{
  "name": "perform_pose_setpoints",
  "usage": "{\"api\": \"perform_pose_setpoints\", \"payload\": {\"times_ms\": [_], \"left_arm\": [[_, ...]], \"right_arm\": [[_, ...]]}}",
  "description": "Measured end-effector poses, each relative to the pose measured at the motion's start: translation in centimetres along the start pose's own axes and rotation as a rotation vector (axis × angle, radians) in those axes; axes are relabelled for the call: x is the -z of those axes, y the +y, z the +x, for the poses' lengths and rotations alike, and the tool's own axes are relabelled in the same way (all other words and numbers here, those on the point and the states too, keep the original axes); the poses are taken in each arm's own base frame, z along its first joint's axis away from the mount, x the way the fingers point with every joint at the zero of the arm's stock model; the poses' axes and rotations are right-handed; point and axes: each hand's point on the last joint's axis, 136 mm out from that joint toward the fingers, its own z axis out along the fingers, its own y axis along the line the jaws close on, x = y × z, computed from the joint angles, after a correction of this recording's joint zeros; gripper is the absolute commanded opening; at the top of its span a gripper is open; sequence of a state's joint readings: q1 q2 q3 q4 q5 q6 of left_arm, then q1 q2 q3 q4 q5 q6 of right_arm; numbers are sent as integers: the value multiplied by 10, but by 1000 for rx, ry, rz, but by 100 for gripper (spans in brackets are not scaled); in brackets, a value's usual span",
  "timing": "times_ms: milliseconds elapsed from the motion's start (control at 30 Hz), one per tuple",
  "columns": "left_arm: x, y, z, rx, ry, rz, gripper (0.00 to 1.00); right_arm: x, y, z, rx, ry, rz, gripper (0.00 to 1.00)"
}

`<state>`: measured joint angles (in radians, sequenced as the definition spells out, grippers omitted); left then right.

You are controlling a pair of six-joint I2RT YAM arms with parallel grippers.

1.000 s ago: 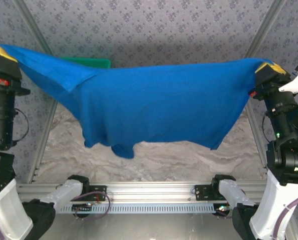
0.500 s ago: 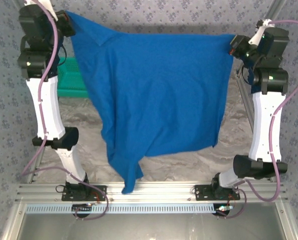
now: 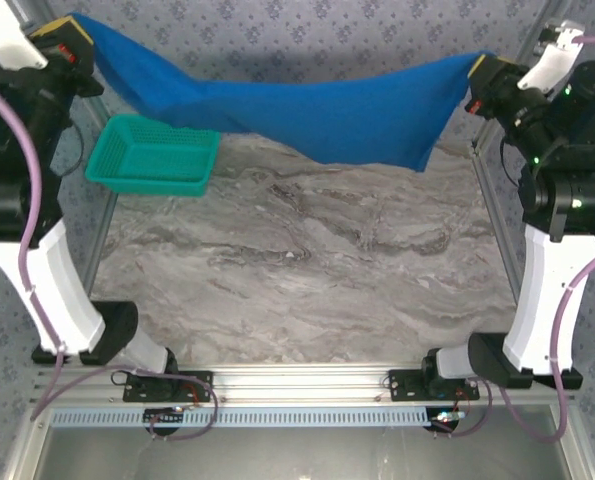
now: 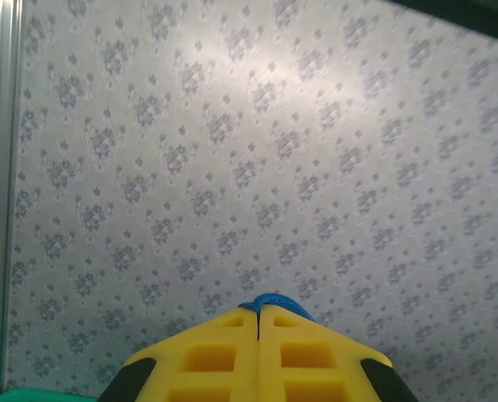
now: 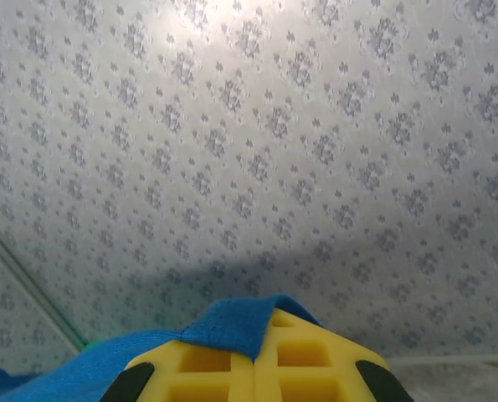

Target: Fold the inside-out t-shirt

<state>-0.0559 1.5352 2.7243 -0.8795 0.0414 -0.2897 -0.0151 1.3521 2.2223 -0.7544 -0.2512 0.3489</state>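
Left claw [image 3: 69,28], right claw [image 3: 480,70] clamping t-shirt [image 3: 317,115], stretched left-to-right

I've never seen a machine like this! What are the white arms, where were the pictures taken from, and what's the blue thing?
Those are two robot arms bolted at the near edge of a grey marbled table. The big picture looks down from above and behind them. The other two come from small cameras on each wrist, so you see yellow fingertips and patterned wall. Each arm ends in a pincer. The left pincer and the right pincer are both shut on a royal-blue cotton t-shirt, holding it stretched in the air over the table's far side. A teal plastic mesh basket sits on the table at the far left.
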Motion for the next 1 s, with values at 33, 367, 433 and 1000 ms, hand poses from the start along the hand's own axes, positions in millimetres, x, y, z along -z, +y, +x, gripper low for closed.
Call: {"api": "perform_pose_setpoints", "payload": {"times_ms": [33, 367, 433, 1000], "left_arm": [[10, -2, -2, 0, -2, 4, 0], [107, -13, -24, -4, -68, 28, 0], [126, -19, -39, -7, -117, 47, 0], [-115, 41, 141, 1, 324, -68, 0]], "right_arm": [[6, 0, 7, -1, 18, 4, 0], [98, 14, 38, 18, 54, 14, 0], [117, 22, 29, 29, 13, 0, 0], [-42, -87, 111, 48, 275, 290, 0]]}}
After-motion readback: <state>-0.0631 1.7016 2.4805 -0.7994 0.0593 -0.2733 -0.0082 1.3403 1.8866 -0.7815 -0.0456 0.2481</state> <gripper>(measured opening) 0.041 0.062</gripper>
